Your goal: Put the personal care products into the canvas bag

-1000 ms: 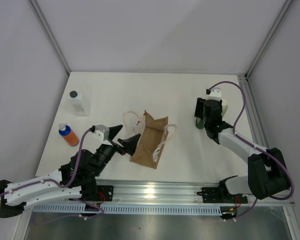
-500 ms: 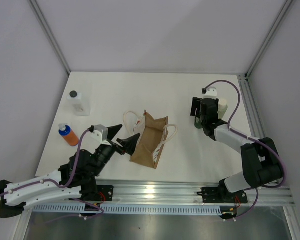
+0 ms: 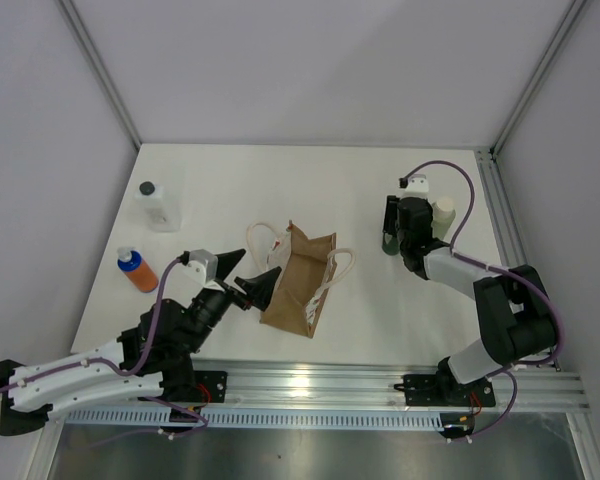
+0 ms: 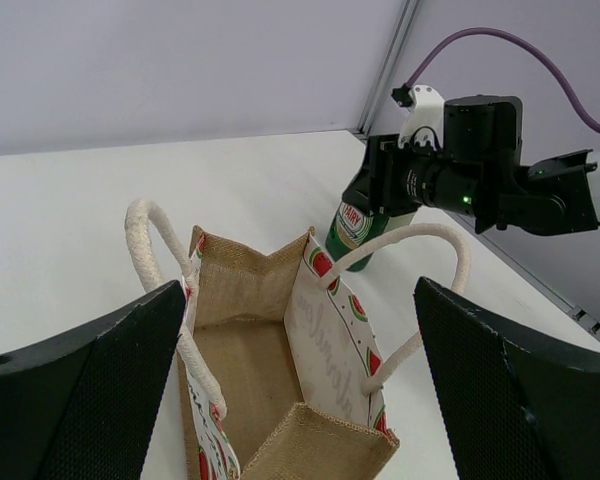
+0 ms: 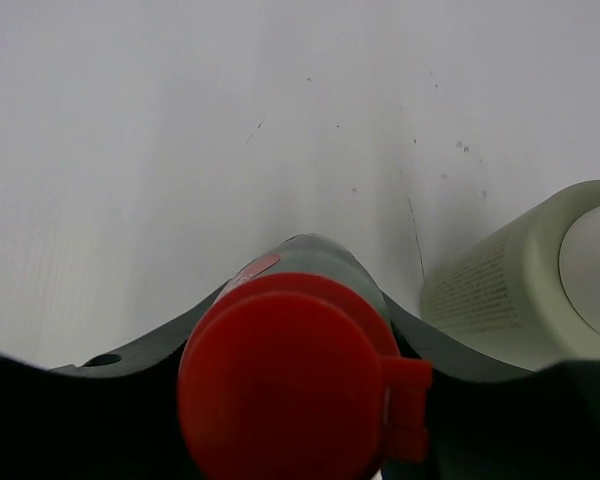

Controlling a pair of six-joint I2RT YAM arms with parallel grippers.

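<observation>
The right gripper is clenched on the dark bottle with red cap, which is upright at 2 o'clock from the canvas bag. The olive-green bottle stands just beside it. The left gripper is spread wide and holds nothing, at the bag's 9 o'clock side. The clear bottle and the orange bottle stand near the left edge of the white table. Pale walls close the table in.

White table. Brown canvas bag near centre, mouth open, cream rope handles. Far-left corner: clear btl w/ black cap. Orange btl w/ blue cap sits nearer, apart from it. Right side: dark btl w/ red cap, just beside olive-green btl w/ cream cap.
</observation>
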